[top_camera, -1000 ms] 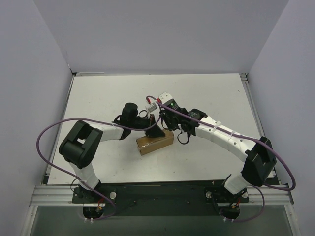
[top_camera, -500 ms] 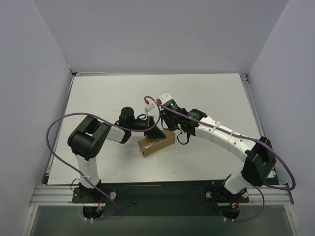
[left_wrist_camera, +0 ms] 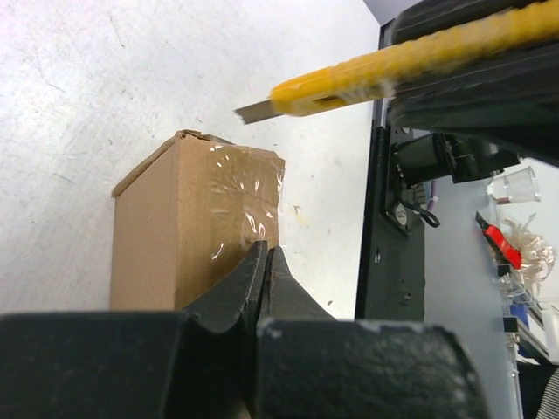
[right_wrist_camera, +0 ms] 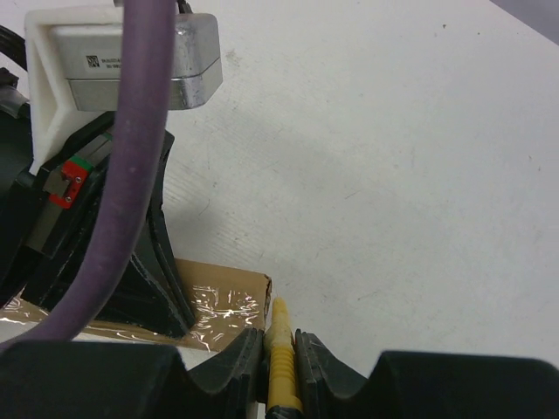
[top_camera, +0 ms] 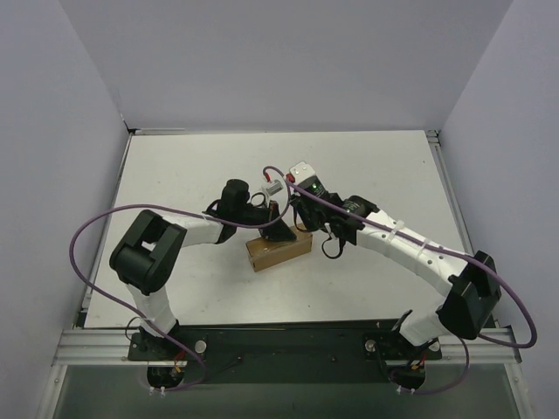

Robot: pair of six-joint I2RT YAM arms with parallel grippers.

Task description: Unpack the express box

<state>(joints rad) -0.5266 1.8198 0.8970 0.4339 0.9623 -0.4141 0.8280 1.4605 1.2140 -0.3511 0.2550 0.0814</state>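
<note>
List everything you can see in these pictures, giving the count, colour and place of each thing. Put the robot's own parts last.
express box: one, brown cardboard, mid-table between the grippers, lid shut
clear tape: one strip, glossy, over the box's top and end
utility knife: one, yellow, blade out, tip near the box's corner
table: one, white, under everything
walls: three, pale grey, around the table
cables: two, purple, one looping along each arm
left gripper: one, black, shut, tips at the box's taped top
right gripper: one, black, shut on the utility knife
</note>
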